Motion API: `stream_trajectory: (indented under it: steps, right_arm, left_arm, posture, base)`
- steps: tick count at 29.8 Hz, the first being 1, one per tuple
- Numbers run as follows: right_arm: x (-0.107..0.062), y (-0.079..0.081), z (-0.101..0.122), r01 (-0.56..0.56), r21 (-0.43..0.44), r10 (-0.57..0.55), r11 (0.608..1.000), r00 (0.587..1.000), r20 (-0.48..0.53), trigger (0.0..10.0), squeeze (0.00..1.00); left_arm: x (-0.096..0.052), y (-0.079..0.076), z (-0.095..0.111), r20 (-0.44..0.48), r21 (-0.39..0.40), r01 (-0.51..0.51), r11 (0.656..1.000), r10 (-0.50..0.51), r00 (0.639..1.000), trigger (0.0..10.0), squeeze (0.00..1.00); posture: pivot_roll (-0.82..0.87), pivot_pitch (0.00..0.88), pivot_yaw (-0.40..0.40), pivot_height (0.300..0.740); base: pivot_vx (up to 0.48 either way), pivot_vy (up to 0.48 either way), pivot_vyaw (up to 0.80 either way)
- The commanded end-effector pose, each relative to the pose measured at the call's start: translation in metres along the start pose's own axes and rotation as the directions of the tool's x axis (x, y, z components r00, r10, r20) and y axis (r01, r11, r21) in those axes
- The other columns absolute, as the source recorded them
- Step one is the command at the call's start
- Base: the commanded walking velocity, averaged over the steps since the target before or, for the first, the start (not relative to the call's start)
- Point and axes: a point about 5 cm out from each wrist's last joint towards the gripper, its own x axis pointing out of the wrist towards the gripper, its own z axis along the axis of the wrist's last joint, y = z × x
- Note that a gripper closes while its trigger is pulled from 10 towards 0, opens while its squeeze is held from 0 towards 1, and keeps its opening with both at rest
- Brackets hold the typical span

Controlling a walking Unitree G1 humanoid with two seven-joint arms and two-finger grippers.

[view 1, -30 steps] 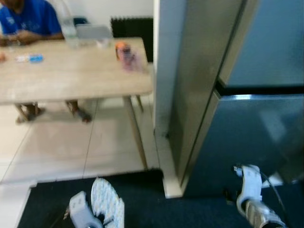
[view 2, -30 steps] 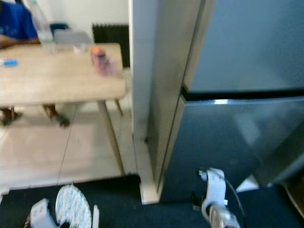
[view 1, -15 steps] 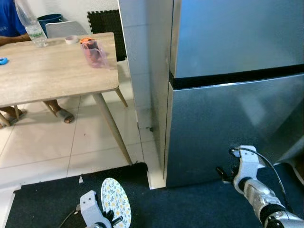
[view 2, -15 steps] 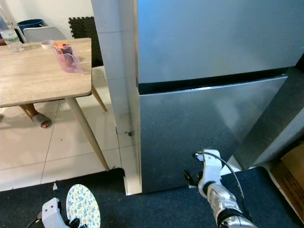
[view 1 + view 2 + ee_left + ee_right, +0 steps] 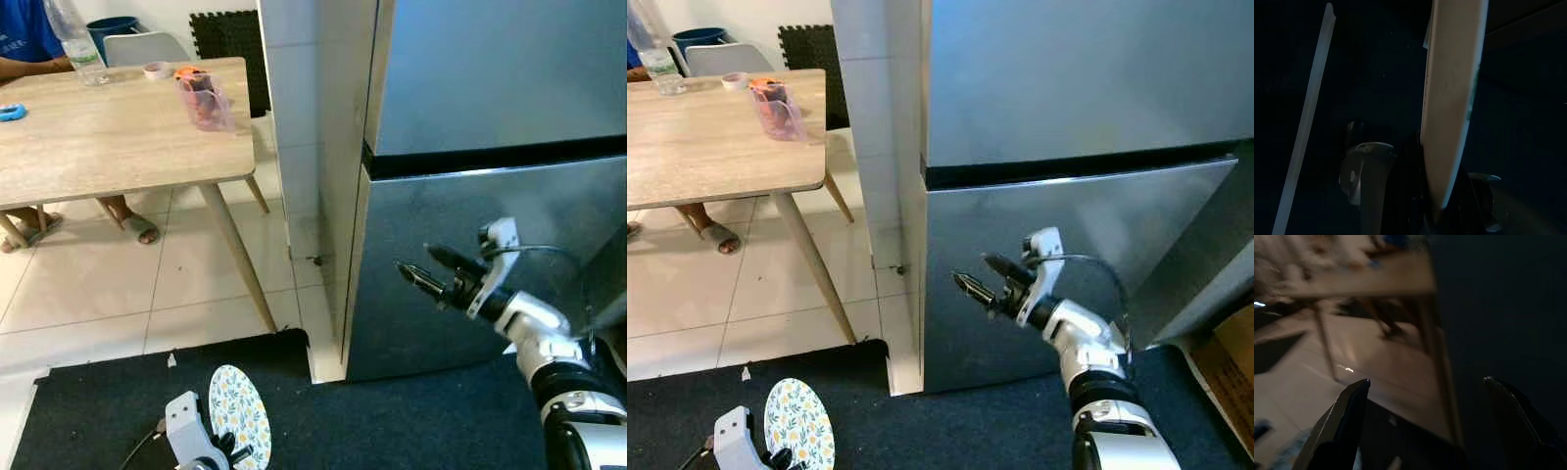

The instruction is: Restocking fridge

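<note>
— Steel fridge [image 5: 490, 196], doors closed, straight ahead. My right gripper [image 5: 978, 277] is raised before its lower door, fingers spread, empty.
— Left?
— My left gripper [image 5: 223, 452] clamps a patterned plate [image 5: 238, 429], low over the dark mat [image 5: 392, 431].

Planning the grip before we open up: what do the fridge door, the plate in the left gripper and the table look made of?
Fridge door: looks like brushed grey metal, with a soft smeared sheen. Plate in the left gripper: probably glazed ceramic or melamine, a rigid thin white disc with a floral print; cannot tell which. Table: pale wood or wood-look laminate, with visible grain. The right gripper is open before the door.
</note>
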Motion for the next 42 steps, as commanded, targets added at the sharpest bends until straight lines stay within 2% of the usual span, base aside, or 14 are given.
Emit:
stream_trajectory:
  steps: [1, 7, 12, 14, 16, 17, 18, 23, 26, 29, 31, 36, 37, 42]
  right_arm:
    - [0.013, -0.001, 0.032, -0.062, -0.039, 0.066, 0.997, 0.994, 0.091, 10.0, 1.0]
    - [0.031, 0.002, 0.065, -0.135, -0.133, 0.153, 0.982, 0.979, 0.137, 10.0, 1.0]
    - [0.046, 0.008, 0.083, -0.187, -0.283, 0.21, 0.941, 0.976, 0.052, 10.0, 1.0]
    - [0.058, 0.006, 0.094, -0.133, -0.432, 0.136, 0.892, 0.99, -0.024, 10.0, 1.0]
    - [0.058, 0.006, 0.094, -0.133, -0.432, 0.136, 0.892, 0.99, -0.024, 10.0, 1.0]
    - [0.062, 0.006, 0.095, -0.136, -0.496, 0.102, 0.857, 0.99, -0.095, 10.0, 0.89]
    - [0.064, 0.006, 0.093, -0.178, -0.55, 0.088, 0.816, 0.979, -0.186, 10.0, 0.0]
    - [0.065, 0.003, 0.087, -0.265, -0.637, 0.016, 0.723, 0.929, -0.369, 10.0, 0.0]
    - [0.065, 0.0, 0.083, -0.292, -0.668, -0.028, 0.684, 0.905, -0.425, 10.0, 0.0]
    - [0.065, 0.0, 0.083, -0.292, -0.668, -0.028, 0.684, 0.905, -0.425, 10.0, 0.0]
    - [0.067, -0.004, 0.083, -0.289, -0.712, -0.106, 0.639, 0.884, -0.455, 10.0, 0.0]
    - [0.069, -0.005, 0.085, -0.275, -0.735, -0.136, 0.62, 0.884, -0.446, 10.0, 0.0]
    - [0.074, -0.002, 0.096, -0.258, -0.737, -0.093, 0.625, 0.912, -0.399, 10.0, 0.0]
    - [0.076, 0.001, 0.107, -0.236, -0.728, -0.038, 0.644, 0.94, -0.339, 10.0, 0.0]
  left_arm:
    - [-0.001, 0.003, 0.0, -0.001, 0.007, -0.002, 1.0, 0.002, 1.0, 10.0, 0.0]
    - [-0.001, 0.003, -0.001, -0.003, 0.003, 0.0, 1.0, 0.0, 1.0, 10.0, 0.0]
    - [-0.002, 0.003, -0.003, -0.008, 0.001, 0.002, 1.0, -0.002, 1.0, 10.0, 0.0]
    - [-0.002, 0.002, -0.004, -0.008, -0.002, 0.004, 1.0, -0.004, 1.0, 10.0, 0.0]
    - [-0.002, 0.002, -0.004, -0.008, -0.002, 0.004, 1.0, -0.004, 1.0, 10.0, 0.0]
    - [-0.002, 0.002, -0.004, -0.008, -0.004, 0.004, 1.0, -0.004, 1.0, 10.0, 0.0]
    - [-0.002, 0.003, -0.005, -0.009, -0.006, 0.004, 1.0, -0.004, 1.0, 10.0, 0.0]
    - [-0.003, 0.005, -0.006, -0.014, -0.011, -0.002, 1.0, 0.002, 1.0, 10.0, 0.0]
    - [-0.003, 0.005, -0.007, -0.016, -0.013, -0.003, 1.0, 0.003, 1.0, 10.0, 0.0]
    - [-0.003, 0.005, -0.007, -0.016, -0.013, -0.003, 1.0, 0.003, 1.0, 10.0, 0.0]
    - [-0.004, 0.006, -0.009, -0.019, -0.014, -0.002, 1.0, 0.002, 1.0, 10.0, 0.0]
    - [-0.004, 0.006, -0.009, -0.021, -0.014, -0.001, 1.0, 0.001, 1.0, 10.0, 0.0]
    - [-0.004, 0.006, -0.01, -0.023, -0.016, 0.0, 1.0, 0.0, 1.0, 10.0, 0.0]
    - [-0.004, 0.005, -0.012, -0.025, -0.018, 0.003, 1.0, -0.003, 1.0, 10.0, 0.0]
  posture:
    - [-0.02, 0.0, -0.007, 0.74]
    - [-0.01, 0.0, -0.007, 0.74]
    - [-0.01, 0.0, -0.009, 0.74]
    - [-0.01, 0.0, -0.009, 0.74]
    - [-0.01, 0.0, -0.009, 0.74]
    - [-0.01, 0.0, -0.009, 0.74]
    - [0.0, 0.0, -0.011, 0.74]
    - [0.0, 0.0, -0.012, 0.74]
    - [0.0, 0.0, -0.012, 0.74]
    - [0.0, 0.0, -0.012, 0.74]
    - [-0.01, 0.0, -0.014, 0.74]
    - [-0.01, 0.0, -0.014, 0.74]
    - [-0.01, 0.0, -0.015, 0.74]
    - [-0.01, 0.0, -0.018, 0.74]
  base:
    - [0.0, 0.0, 0.0]
    - [0.0, 0.0, 0.0]
    - [0.0, 0.0, 0.0]
    - [0.0, 0.0, 0.0]
    - [0.0, 0.0, 0.0]
    - [0.0, 0.0, 0.0]
    - [0.0, 0.0, 0.0]
    - [0.0, 0.0, 0.0]
    - [0.0, 0.0, 0.0]
    - [0.0, 0.0, 0.0]
    - [0.0, 0.0, 0.0]
    - [0.0, 0.0, 0.0]
    - [0.0, 0.0, 0.0]
    - [0.0, 0.0, 0.0]
